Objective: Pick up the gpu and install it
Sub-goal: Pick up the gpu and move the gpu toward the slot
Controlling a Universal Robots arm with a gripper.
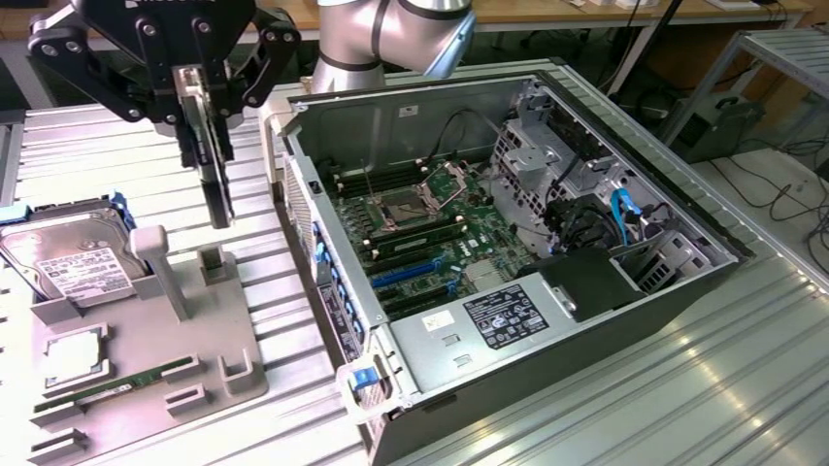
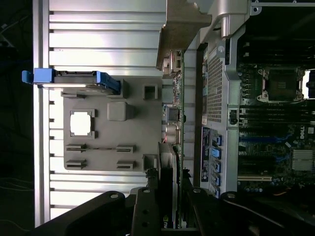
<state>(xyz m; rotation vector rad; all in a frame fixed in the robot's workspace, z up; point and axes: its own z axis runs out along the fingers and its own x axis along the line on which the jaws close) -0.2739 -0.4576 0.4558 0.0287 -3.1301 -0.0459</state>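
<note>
Green board edge and dark fan housing, upright and edge-on: the gpu (image 1: 216, 184), pinched near its upper end between the closed-in fingers of the gripper (image 1: 204, 97). Held in the air above the grey holder tray (image 1: 227, 335), clear of its slotted posts, just beside the open computer case (image 1: 388, 107) on the exterior view's left.

Hard to read either face of the card (edge-on to both cameras). From the wrist, gpu (image 2: 180, 105) reduced to a narrow strip running out from the black links of the gripper (image 2: 170, 189), far end blurred into a pale metal shape. Cut off at the exterior view's upper edge: the gripper's mount and most of the arm (image 1: 388, 34).

Lying in the tray: a hard drive (image 1: 72, 262) in blue rails, a square chip (image 1: 72, 354), a RAM stick (image 1: 123, 383). Inside the case, a motherboard (image 1: 428, 218) with blue slots, partly hidden by black cables and a drive cage.

Underneath everything, a ribbed aluminium table (image 1: 725, 379), bright with glare. Beyond, a wooden bench edge, a metal rack (image 1: 783, 58) and loose cables on the floor.
</note>
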